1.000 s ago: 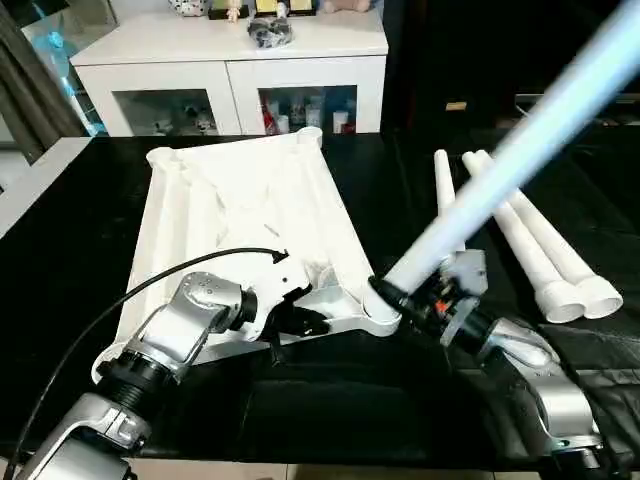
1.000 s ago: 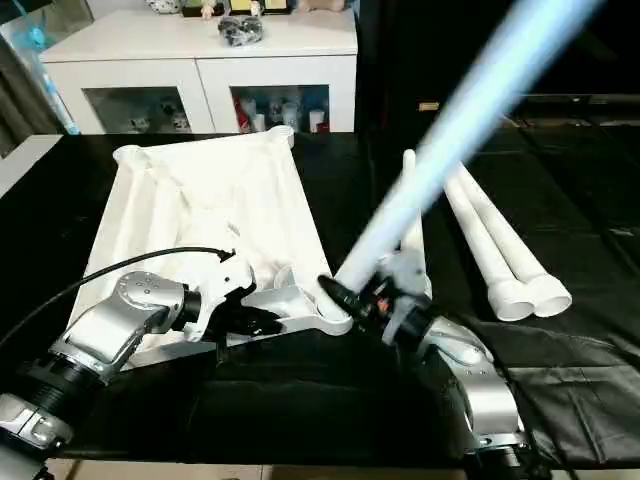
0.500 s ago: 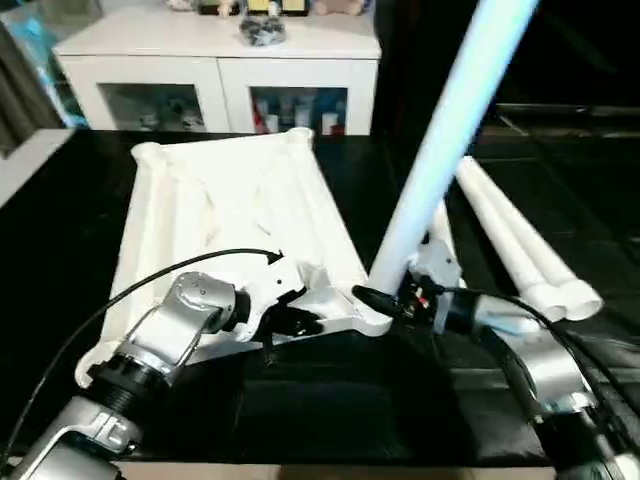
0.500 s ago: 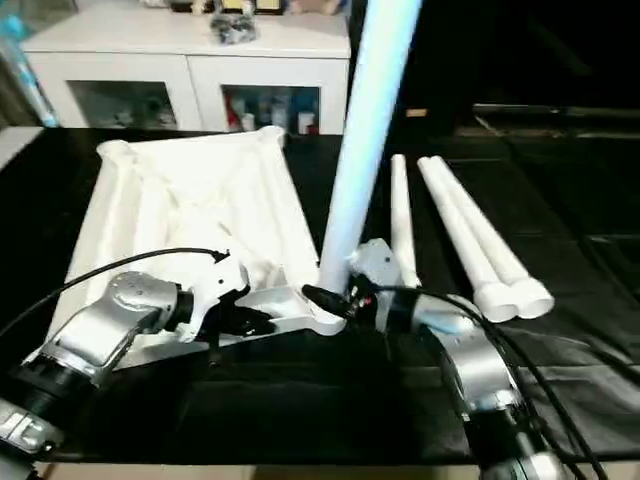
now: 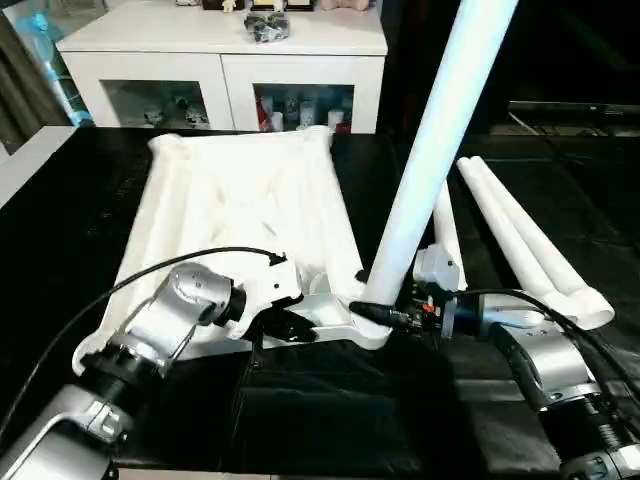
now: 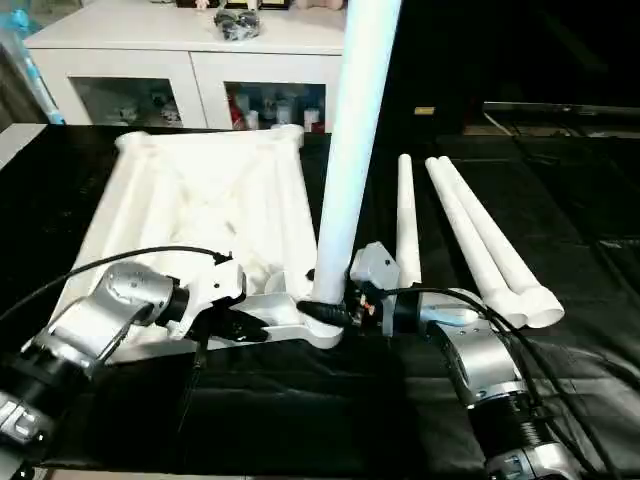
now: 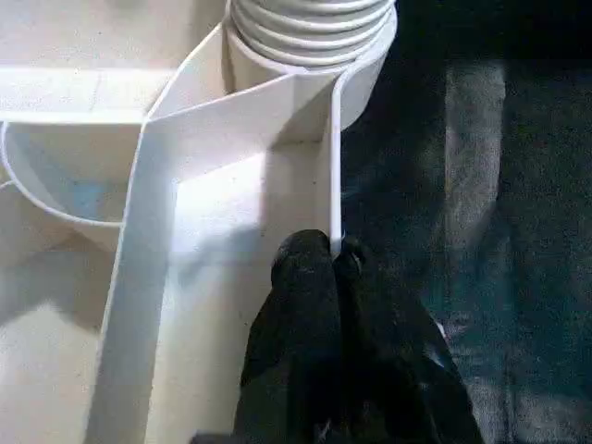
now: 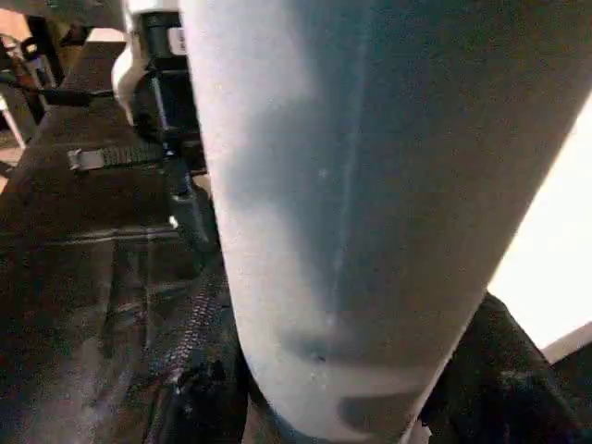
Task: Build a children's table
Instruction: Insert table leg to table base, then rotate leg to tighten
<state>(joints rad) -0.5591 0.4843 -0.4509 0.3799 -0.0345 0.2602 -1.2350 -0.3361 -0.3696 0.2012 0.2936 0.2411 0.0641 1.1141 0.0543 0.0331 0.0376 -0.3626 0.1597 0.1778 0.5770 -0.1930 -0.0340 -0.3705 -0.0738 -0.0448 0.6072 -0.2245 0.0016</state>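
Standing a leg into the near socket: the table top (image 5: 245, 215) lies underside up on the black work surface (image 5: 60, 220), and the right gripper (image 6: 335, 313) is clamped round the foot of one white leg (image 6: 355, 130), which rises nearly upright, leaning a little, out of the near right corner socket (image 7: 310, 42).
Biggest risk: the leg is long and held only at its foot, so a small wrist tilt would swing the top end far; if it goes in skewed, I judge the ribbed end could bind in the socket or lever the whole top upward.
Second risk: the left gripper (image 7: 319, 268) has its black fingers pinched shut on the thin near rim wall of the top, just beside the socket; that hold looks narrow, and a hard push on the leg might slide the top or pull the rim out of the pinch.
Third risk: the right gripper could slip down the smooth tapered tube instead of driving it home.
Open room, above: plenty for the leg.
Open room, right: three spare legs (image 5: 525, 235) lie near the right arm, apart from the top, so the elbow has limited swing that way.
Edges: the top's near rim is well back from the front edge of the surface; the white cabinet (image 5: 225, 60) stands well behind.
Cable: a black lead (image 5: 150, 280) loops over the left forearm and could snag on the top's rim.
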